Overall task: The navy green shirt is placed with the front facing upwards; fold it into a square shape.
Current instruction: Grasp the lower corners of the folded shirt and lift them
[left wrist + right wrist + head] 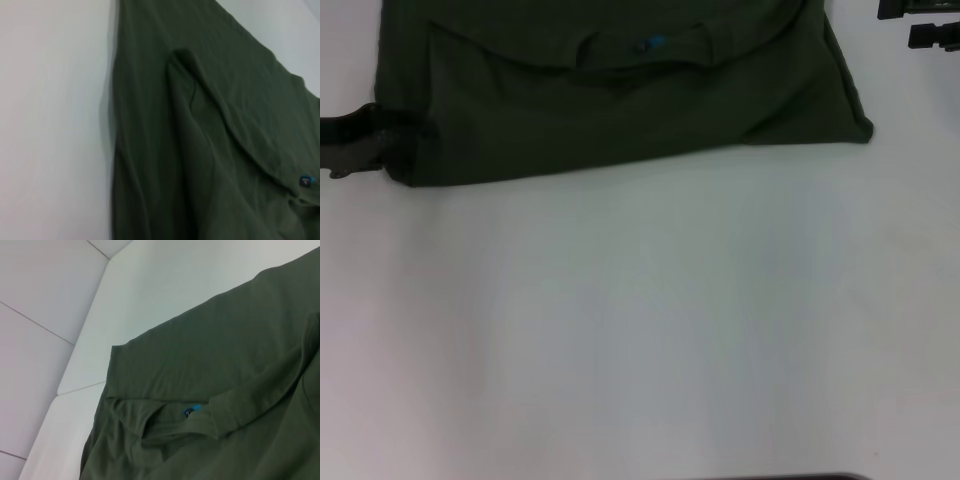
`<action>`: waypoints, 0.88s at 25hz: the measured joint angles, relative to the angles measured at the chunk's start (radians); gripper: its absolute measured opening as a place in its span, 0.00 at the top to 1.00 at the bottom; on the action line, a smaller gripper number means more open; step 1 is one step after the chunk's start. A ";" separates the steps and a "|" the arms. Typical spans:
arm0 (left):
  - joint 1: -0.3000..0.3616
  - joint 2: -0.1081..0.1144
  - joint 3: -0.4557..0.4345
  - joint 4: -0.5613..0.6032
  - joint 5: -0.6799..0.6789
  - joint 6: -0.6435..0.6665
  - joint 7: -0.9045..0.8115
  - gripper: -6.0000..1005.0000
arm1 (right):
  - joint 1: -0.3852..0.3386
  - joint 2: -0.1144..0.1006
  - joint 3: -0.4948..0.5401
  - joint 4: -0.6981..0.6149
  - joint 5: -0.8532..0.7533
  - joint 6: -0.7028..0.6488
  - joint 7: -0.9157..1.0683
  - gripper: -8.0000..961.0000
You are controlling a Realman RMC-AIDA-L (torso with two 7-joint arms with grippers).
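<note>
Shirt [620, 100] lies at the far edge of the white counter [640, 320], already folded over on itself: a collar flap with the blue neck label [655, 42] sits on top of the upper layer, no chest lettering in view. Its long axis runs left–right in the head view; the near edge slants slightly, lower at the shirt's left corner than at the right. Left hand [360, 140] is at the shirt's near-left corner, dark fingers touching or overlapping the cloth edge. Cannot tell whether it is pinching the fabric or merely resting beside it. Right hand [920, 25] is off the shirt's far-right side, apart from the cloth, only partly in frame; gripper open, how far unreadable. Left wrist view shows the shirt's edge and a raised fold ridge [200, 85] close below; right wrist view shows the label [192, 410] and collar from farther off. Judgement: left arm is the nearer one, so the next fold would most likely start from that left corner and carry across the long axis toward the right side.
</note>
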 joint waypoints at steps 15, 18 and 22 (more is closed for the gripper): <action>-0.009 -0.009 0.037 0.008 0.054 -0.064 -0.012 0.42 | -0.002 -0.005 0.002 0.001 0.000 0.000 0.000 0.04; -0.015 -0.015 0.032 0.018 0.069 -0.064 -0.013 0.42 | -0.002 -0.005 0.003 0.001 0.000 -0.001 0.000 0.04; -0.016 -0.023 0.028 0.018 0.065 -0.053 -0.013 0.42 | -0.002 -0.005 0.003 0.001 0.000 -0.001 0.000 0.04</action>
